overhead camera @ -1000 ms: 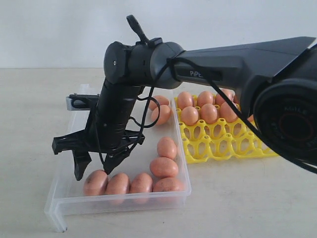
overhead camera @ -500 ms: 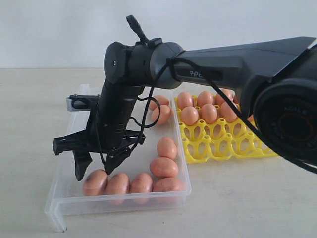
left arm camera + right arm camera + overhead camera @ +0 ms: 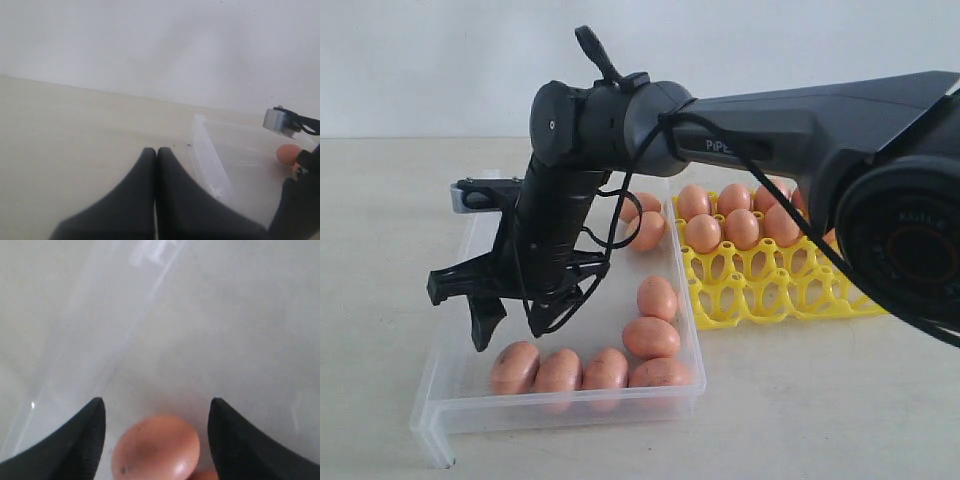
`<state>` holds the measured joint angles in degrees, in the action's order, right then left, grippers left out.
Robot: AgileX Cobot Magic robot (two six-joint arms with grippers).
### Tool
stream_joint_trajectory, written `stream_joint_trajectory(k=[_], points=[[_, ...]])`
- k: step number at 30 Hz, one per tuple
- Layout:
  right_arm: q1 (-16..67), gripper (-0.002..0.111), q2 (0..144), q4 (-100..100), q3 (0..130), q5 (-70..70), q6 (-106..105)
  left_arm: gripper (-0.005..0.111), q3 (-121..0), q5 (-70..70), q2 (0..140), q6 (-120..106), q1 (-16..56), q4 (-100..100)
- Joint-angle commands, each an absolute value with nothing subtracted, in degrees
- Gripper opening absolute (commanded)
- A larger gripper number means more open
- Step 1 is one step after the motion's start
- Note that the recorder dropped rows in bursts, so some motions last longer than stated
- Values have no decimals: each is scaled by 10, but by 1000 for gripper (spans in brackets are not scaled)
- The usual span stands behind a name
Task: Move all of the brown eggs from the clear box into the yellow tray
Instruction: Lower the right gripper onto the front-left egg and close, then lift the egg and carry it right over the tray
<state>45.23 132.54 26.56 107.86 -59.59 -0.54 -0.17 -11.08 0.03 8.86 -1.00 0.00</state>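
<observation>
Brown eggs (image 3: 606, 368): one lot, divided between two holders on a pale tabletop (image 3: 380, 300). Left pincer (image 3: 156, 155): shown only in its own wrist view, fingers pressed together with nothing between them, above bare tabletop just outside a corner of the clear box (image 3: 207, 160). Box: eight eggs visible inside, with four in a row along the near wall, two behind them by the right wall, and two at the far end partly hidden by the arm's cables (image 3: 615, 215). Right pincer (image 3: 512, 330): fingers spread wide, holding nothing, hanging just above the leftmost egg of the near row, that egg clear of both fingertips. Yellow tray (image 3: 770, 300): just beside the box's right wall, at least six eggs seated in its rear cups; a large dark joint housing (image 3: 905, 245) in the foreground covers its right corner.
</observation>
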Motion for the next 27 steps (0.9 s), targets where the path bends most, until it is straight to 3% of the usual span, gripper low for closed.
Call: stream_joint_trajectory(k=[1,17,19,24,27], points=[[452,58,1318,255,1080,-695,39,-4,0,-104,0,94,-8,0],[459,56,1372,320,1080,-589,36,-4,0,-134,0,94,-8,-13],[458,46,1372,320,1080,-580,36,-4,0,-134,0,94,-8,-13],[458,2,1372,319,1081,-577,8,-4,0,-134,0,94,-8,-13],[457,0,1372,318,1081,-573,-33,-4,0,-134,0,94,-8,-13]])
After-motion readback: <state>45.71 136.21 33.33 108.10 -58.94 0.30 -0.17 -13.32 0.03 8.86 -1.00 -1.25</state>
